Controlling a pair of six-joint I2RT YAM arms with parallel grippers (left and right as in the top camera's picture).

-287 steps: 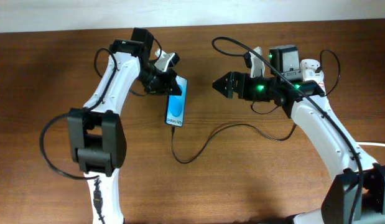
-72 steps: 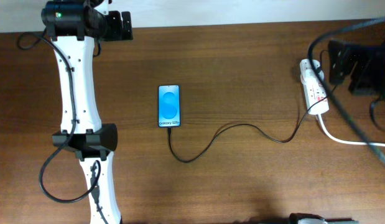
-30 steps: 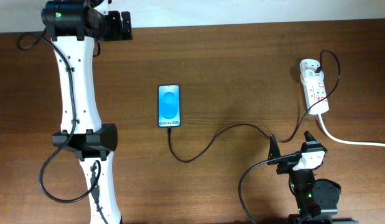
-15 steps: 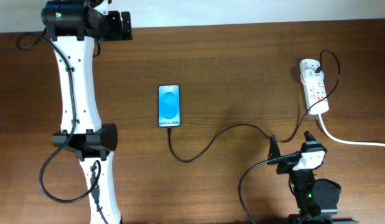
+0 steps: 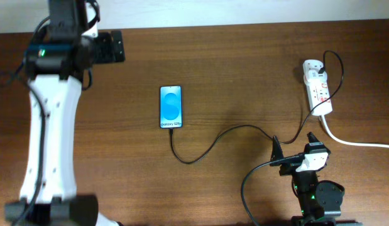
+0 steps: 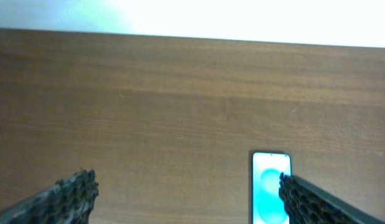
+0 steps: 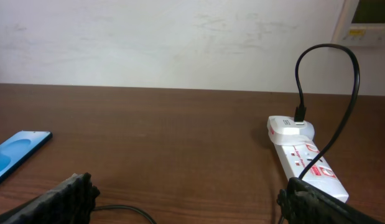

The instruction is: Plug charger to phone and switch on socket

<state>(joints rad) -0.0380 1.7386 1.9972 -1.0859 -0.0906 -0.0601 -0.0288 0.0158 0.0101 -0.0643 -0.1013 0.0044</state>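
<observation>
The phone point(image 5: 171, 107) lies screen-up in the middle of the table point(image 5: 244, 201). Its near end meets the charger point(image 5: 247, 127), whose cable loops to the socket point(image 5: 318, 88) by the right edge. The left gripper point(image 6: 186, 198), near the far-left corner, and the right gripper point(image 5: 293, 144), at the near edge, both gape empty, the left still moving, the right parked clear, apparently because the work looks finished.

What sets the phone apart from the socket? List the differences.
The phone is a slim dark-edged slab with a blue screen; the socket is a white strip with red switches. The phone lies at the table centre; the socket near its right edge. Only the thin black charger leaves the phone; the socket also trails a thick white cord. Both lie flat, joined by the charger.
</observation>
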